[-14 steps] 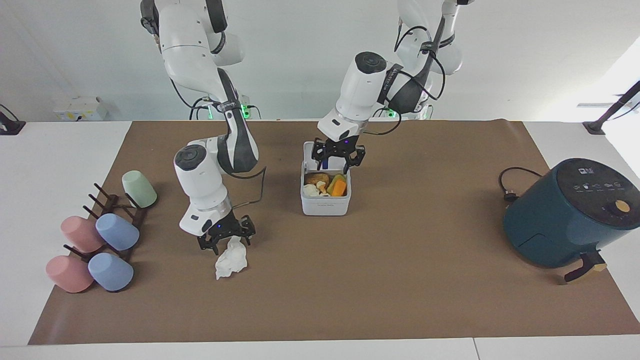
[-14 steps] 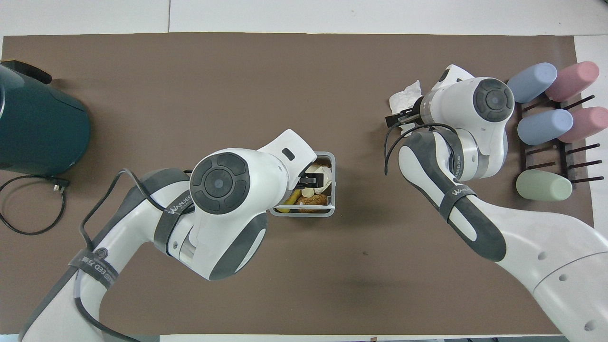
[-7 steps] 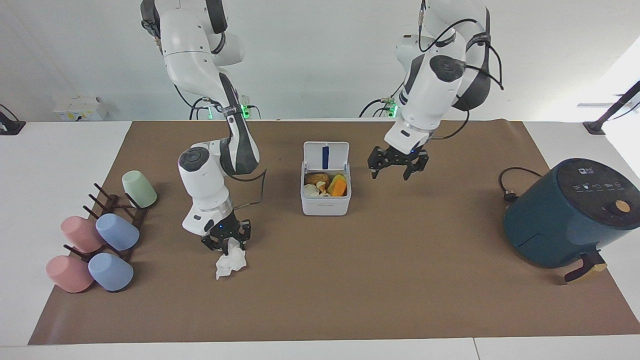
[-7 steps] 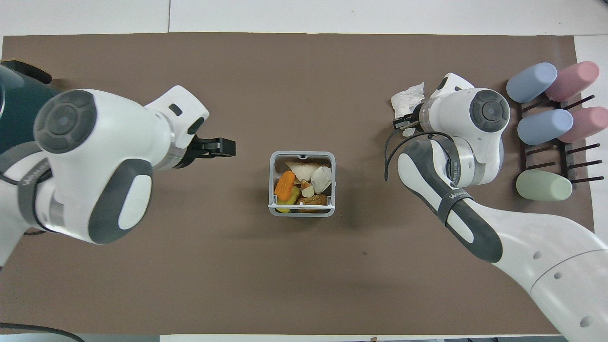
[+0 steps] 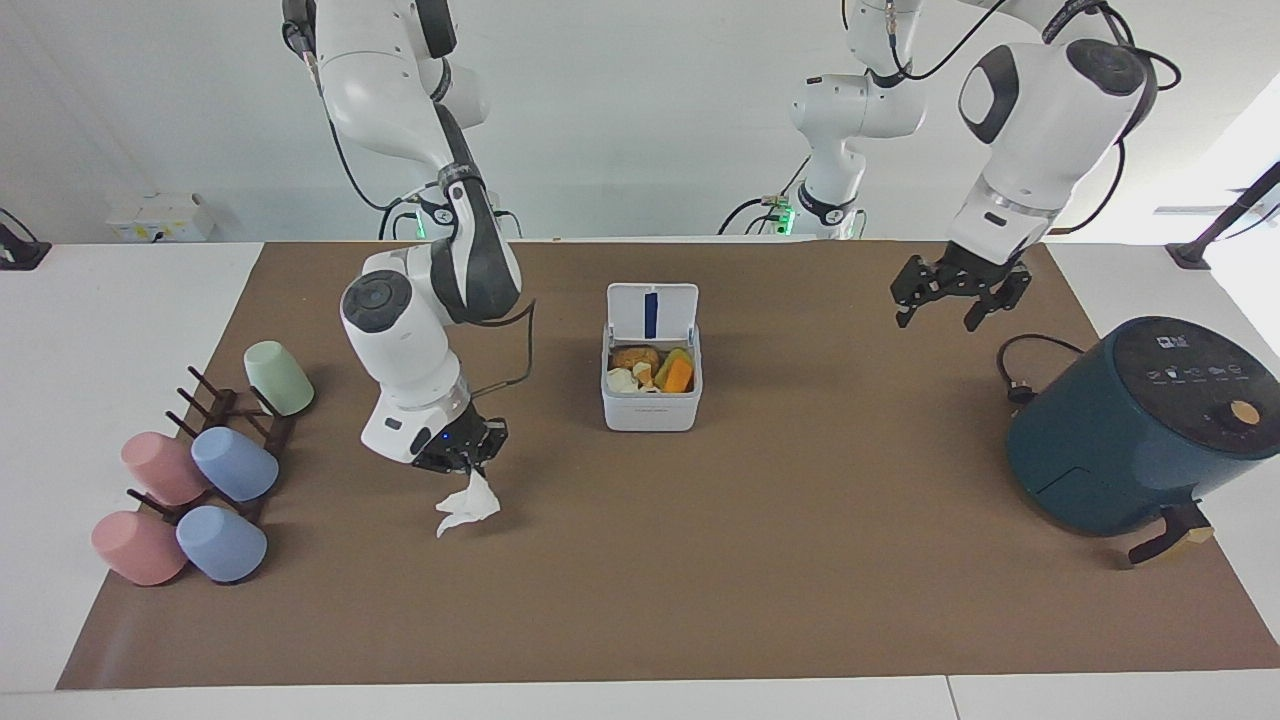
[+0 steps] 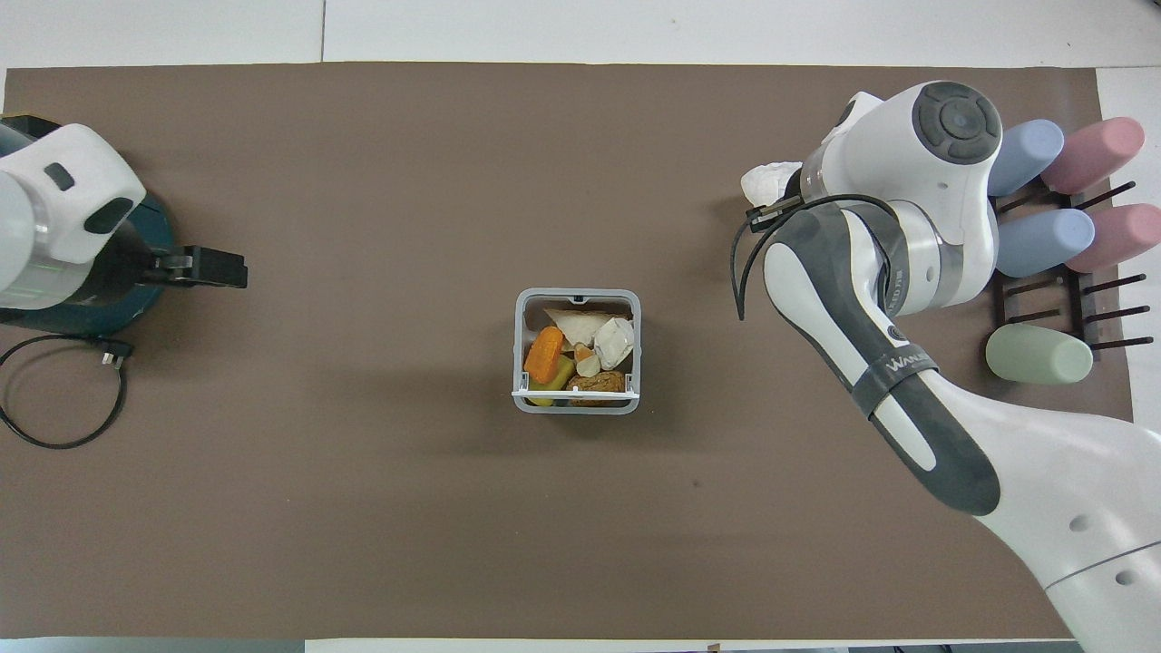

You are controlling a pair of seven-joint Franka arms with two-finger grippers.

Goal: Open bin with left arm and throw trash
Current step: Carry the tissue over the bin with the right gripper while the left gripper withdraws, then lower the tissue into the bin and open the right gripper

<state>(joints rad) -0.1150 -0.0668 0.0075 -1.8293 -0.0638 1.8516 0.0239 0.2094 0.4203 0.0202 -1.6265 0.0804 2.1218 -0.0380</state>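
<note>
Two claws | right claw [image 5: 468, 456] clamps tissue [image 5: 468, 505] | left claw [image 5: 950, 290] apart

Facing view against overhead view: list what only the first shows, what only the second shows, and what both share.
Only the facing view shows the tissue wad hanging from the right end effector, lifted off the mat, and the bin's raised lid standing upright. Only the overhead view looks straight down into the bin; there the right arm hides most of the tissue. Both show the open bin with scraps inside, the left end effector open near the teal appliance, and the pastel cups.
</note>
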